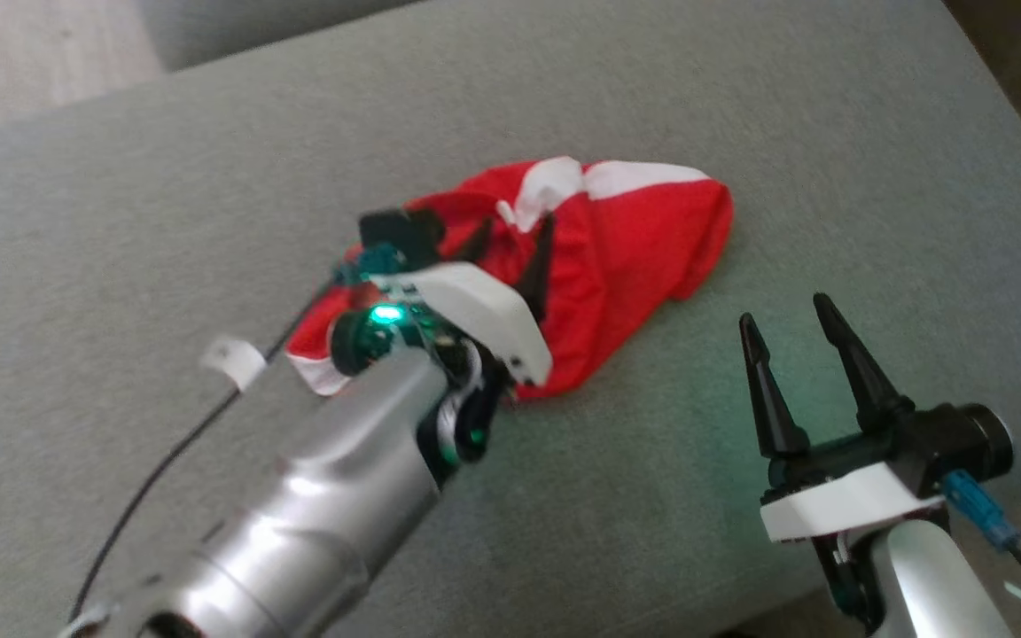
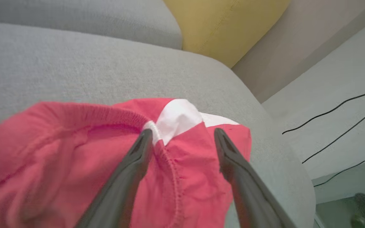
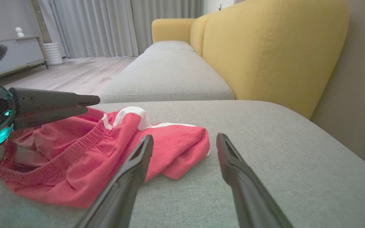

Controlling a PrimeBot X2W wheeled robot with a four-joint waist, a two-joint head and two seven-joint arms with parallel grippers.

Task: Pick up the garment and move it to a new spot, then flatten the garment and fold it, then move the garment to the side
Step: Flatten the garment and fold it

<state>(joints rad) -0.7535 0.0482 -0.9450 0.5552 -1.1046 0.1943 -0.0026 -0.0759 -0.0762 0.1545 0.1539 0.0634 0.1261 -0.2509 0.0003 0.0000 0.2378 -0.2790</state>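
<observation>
The garment is a pair of red shorts with white side stripes and an elastic waistband, lying crumpled on the grey sofa seat. My left gripper hovers open just over its middle. In the left wrist view the left gripper straddles the waistband seam and white stripe of the garment without pinching cloth. My right gripper stands open above bare cushion to the garment's right. In the right wrist view the right gripper points at the garment, with the left gripper above the cloth.
A yellow backrest runs along the seat's far side, and a second grey cushion lies beyond. Black cables cross the pale floor past the seat's end. A black cable trails from my left arm.
</observation>
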